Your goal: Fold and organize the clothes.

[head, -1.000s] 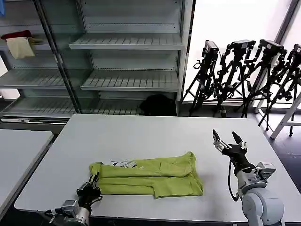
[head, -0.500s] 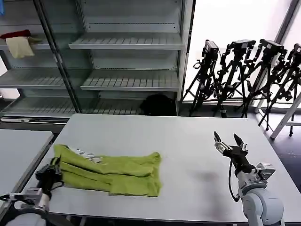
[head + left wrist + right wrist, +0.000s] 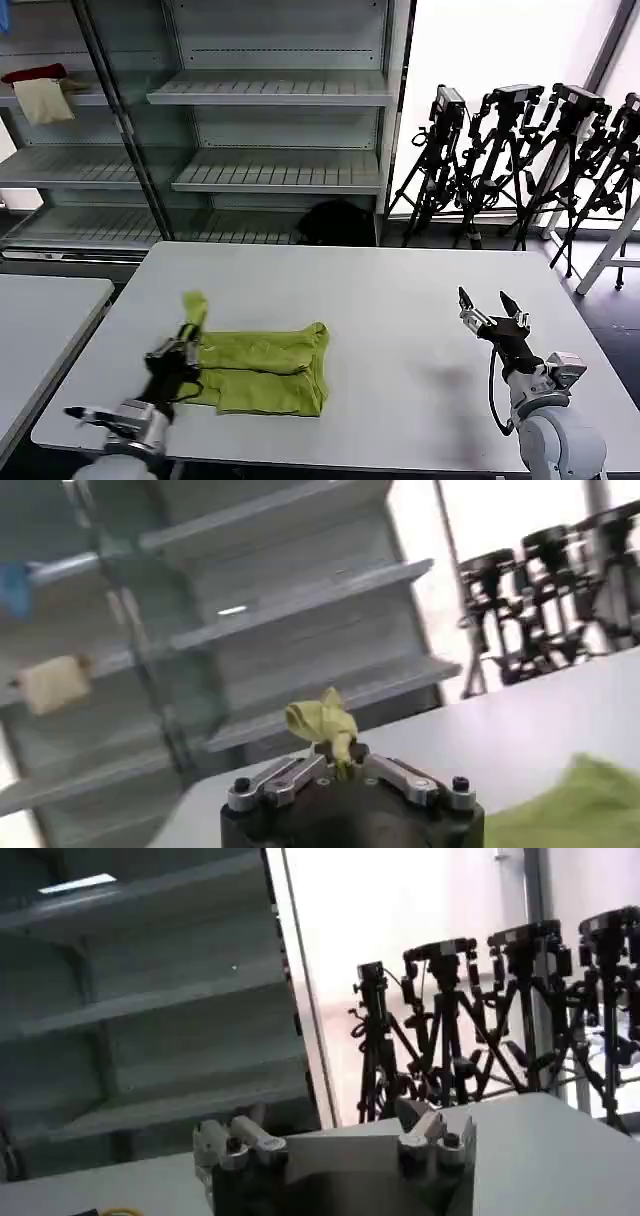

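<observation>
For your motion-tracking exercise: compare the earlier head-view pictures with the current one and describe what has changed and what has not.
The left tool, shut on a corner of the lime-green T-shirt, swung out to the robot's left, dragging the shirt along, then came partway back and lifted the corner. The shirt now lies shorter and bunched. The right tool stayed open above the table, almost unmoved. The shelves are unchanged.

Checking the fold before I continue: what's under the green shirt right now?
The T-shirt lies folded on the white table, its left end pinched up by the left gripper. Anything beneath the layers is hidden.
</observation>
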`<action>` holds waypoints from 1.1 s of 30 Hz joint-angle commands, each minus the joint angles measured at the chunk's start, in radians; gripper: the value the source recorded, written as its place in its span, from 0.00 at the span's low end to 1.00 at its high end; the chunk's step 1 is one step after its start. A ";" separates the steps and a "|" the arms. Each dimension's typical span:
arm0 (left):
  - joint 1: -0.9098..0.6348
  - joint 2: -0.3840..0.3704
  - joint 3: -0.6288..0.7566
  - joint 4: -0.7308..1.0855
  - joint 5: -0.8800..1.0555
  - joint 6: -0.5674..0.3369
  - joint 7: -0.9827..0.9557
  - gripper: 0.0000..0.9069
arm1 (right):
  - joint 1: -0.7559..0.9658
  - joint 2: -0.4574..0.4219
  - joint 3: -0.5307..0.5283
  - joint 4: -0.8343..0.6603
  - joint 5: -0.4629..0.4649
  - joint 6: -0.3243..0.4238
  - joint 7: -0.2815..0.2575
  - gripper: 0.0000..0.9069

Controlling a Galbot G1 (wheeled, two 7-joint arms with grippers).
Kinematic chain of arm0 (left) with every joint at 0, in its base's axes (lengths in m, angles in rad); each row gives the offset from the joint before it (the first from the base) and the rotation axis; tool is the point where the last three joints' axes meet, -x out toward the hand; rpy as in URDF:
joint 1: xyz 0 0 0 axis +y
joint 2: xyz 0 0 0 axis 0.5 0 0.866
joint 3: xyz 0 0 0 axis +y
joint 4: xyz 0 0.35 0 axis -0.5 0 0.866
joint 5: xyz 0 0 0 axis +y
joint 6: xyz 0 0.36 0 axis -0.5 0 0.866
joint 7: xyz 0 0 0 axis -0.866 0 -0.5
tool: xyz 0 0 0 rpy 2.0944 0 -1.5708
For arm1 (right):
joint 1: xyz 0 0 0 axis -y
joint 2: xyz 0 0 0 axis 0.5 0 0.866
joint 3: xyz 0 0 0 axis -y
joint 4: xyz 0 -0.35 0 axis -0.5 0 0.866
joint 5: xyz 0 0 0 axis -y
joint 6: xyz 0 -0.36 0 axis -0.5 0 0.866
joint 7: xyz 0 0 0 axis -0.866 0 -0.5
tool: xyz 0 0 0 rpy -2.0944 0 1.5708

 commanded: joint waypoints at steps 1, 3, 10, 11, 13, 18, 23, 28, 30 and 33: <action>-0.058 -0.125 0.405 0.073 0.151 0.038 -0.043 0.00 | -0.017 -0.005 0.020 0.002 0.001 0.002 -0.001 1.00; -0.064 -0.131 0.411 0.094 0.135 0.051 -0.047 0.00 | -0.017 -0.005 0.023 0.002 0.002 0.002 -0.001 1.00; -0.067 -0.140 0.417 0.141 0.133 0.089 -0.060 0.00 | -0.018 -0.003 0.022 0.004 0.000 0.001 0.000 1.00; -0.066 -0.140 0.416 0.143 0.133 0.092 -0.060 0.00 | -0.019 -0.003 0.021 0.005 0.000 0.001 0.000 1.00; -0.063 -0.139 0.413 0.148 0.133 0.098 -0.060 0.00 | -0.016 -0.003 0.021 0.006 -0.001 -0.001 0.001 1.00; -0.071 -0.153 0.410 0.176 0.130 0.099 -0.070 0.04 | -0.017 0.004 0.010 0.012 -0.008 -0.001 0.001 1.00; -0.086 -0.197 0.414 0.217 0.125 0.089 -0.105 1.00 | -0.021 0.011 -0.002 0.019 -0.017 -0.007 0.006 1.00; -0.089 -0.229 0.442 0.232 0.097 0.069 -0.154 1.00 | -0.027 0.011 -0.006 0.025 -0.021 -0.008 0.006 1.00; -0.086 -0.240 0.452 0.232 0.084 0.072 -0.162 1.00 | -0.027 0.012 -0.006 0.027 -0.023 -0.008 0.008 1.00; -0.082 -0.259 0.467 0.241 0.078 0.075 -0.170 1.00 | -0.029 0.013 -0.007 0.030 -0.027 -0.009 0.010 1.00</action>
